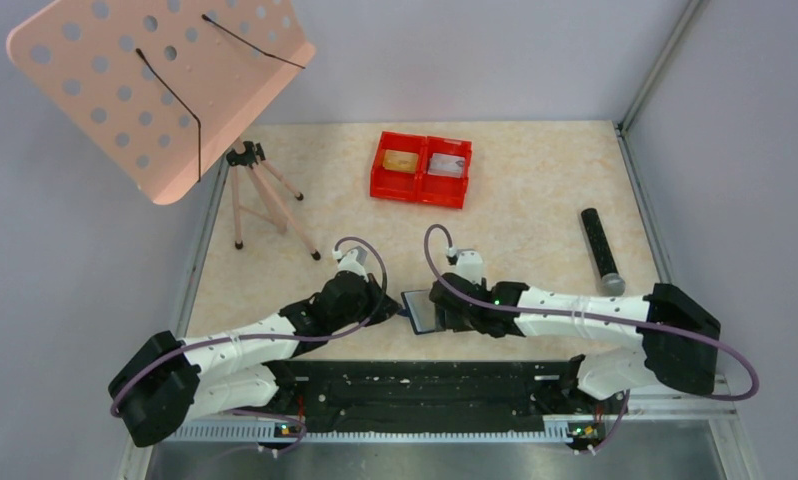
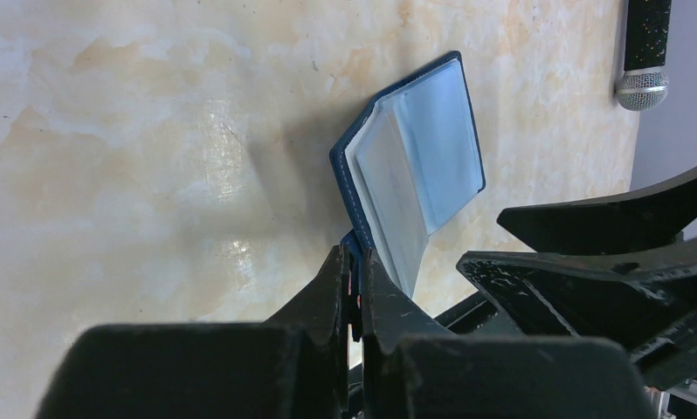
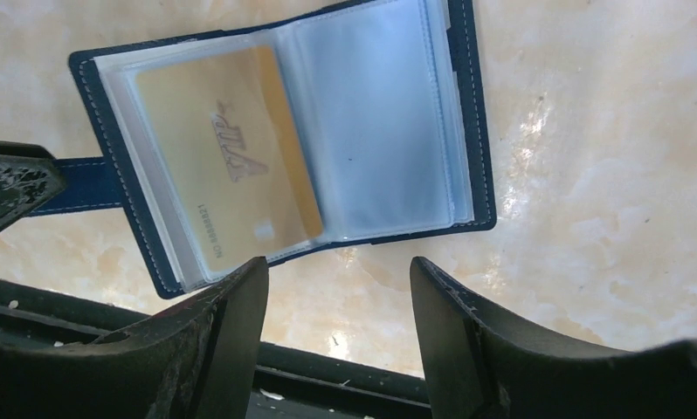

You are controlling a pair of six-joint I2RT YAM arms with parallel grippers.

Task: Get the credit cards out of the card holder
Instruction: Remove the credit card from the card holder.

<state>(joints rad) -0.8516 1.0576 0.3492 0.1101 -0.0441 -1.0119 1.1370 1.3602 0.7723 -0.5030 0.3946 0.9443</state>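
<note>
My left tool point(image 2: 355, 258) pinches the closure tab point(image 3: 76, 184) of the card holder point(image 3: 376, 131), open between the arms, and my spread right tool point(image 3: 337, 267) is nearer the gold credit card point(image 3: 227, 157), whose short end faces it.

place: robot lab cell | evidence: grey enclosure walls point(image 1: 475, 50), marbled table point(image 1: 535, 240), black mounting rail point(image 1: 425, 390)

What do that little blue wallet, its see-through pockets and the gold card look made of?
The card holder looks like matte navy leather or an imitation, given the pale stitching along its edge. Its pockets seem thin clear plastic film, slightly milky and glossy. The credit card is probably stiff plastic with a satin gold finish.
</note>
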